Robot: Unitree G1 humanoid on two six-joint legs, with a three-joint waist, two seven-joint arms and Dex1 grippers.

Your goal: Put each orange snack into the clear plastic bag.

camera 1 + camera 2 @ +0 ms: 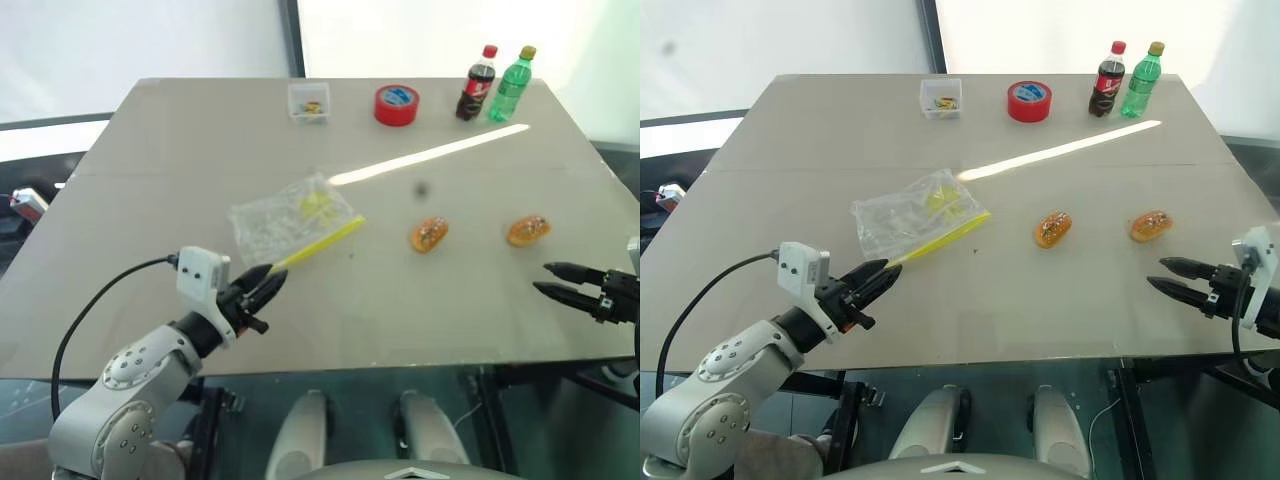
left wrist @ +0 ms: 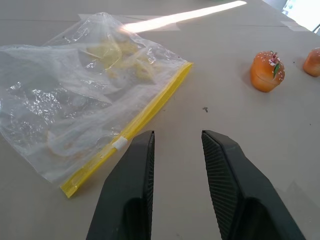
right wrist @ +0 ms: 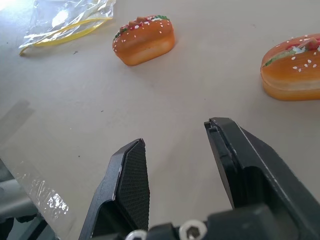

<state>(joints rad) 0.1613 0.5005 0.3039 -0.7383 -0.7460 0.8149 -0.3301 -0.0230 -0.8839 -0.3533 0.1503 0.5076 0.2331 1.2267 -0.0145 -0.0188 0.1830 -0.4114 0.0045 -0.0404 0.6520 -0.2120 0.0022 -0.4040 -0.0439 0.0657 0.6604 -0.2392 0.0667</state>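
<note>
Two orange snacks lie on the grey table, one (image 1: 428,235) near the middle and one (image 1: 527,230) further right. The clear plastic bag (image 1: 290,218) lies flat to their left, its yellow strip pointing toward my left gripper (image 1: 276,276). That gripper is open and empty, just short of the strip's near end. In the left wrist view the bag (image 2: 75,100) is ahead of the fingers and a snack (image 2: 267,71) lies off to the side. My right gripper (image 1: 543,278) is open and empty near the right edge, pointing at the snacks (image 3: 144,40) (image 3: 295,65) from a short distance.
Along the far edge stand a small clear box (image 1: 309,101), a red tape roll (image 1: 396,104), a cola bottle (image 1: 478,83) and a green bottle (image 1: 510,84). A bright strip of sunlight crosses the table. The front edge runs nearer to me than both grippers.
</note>
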